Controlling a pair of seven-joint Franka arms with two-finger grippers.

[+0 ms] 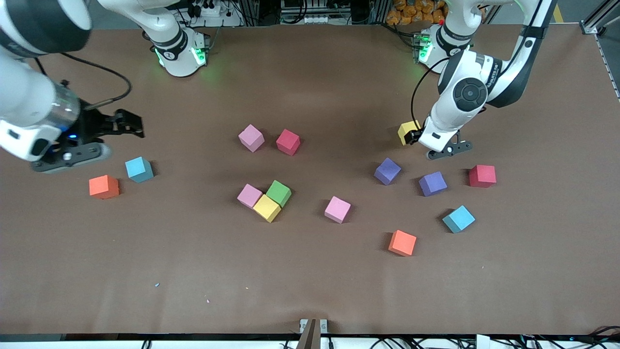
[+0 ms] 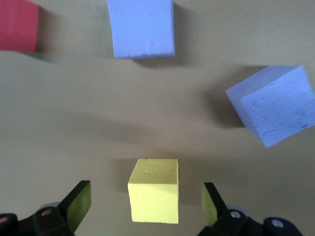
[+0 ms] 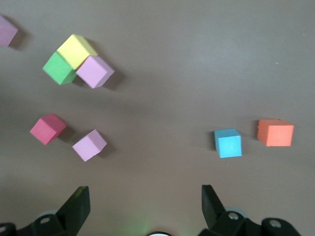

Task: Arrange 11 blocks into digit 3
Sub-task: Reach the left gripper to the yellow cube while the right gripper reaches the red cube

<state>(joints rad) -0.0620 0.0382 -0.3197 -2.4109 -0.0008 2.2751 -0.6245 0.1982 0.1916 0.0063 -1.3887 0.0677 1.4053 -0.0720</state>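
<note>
Left claw (image 2: 142, 206) hangs released astride the yellow block (image 2: 153, 189) at the left arm's end of the worktop (image 1: 310, 281); descending off-centre could nudge it askew. Right claw (image 3: 142, 209) waits, released.

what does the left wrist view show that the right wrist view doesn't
Only the left wrist view: a yellow block between the open left gripper's fingers, two purple blocks and a red block.

Only the right wrist view: the touching green, yellow and pink trio, a light blue block, an orange block, and the open right gripper.

Both: the brown table.
</note>
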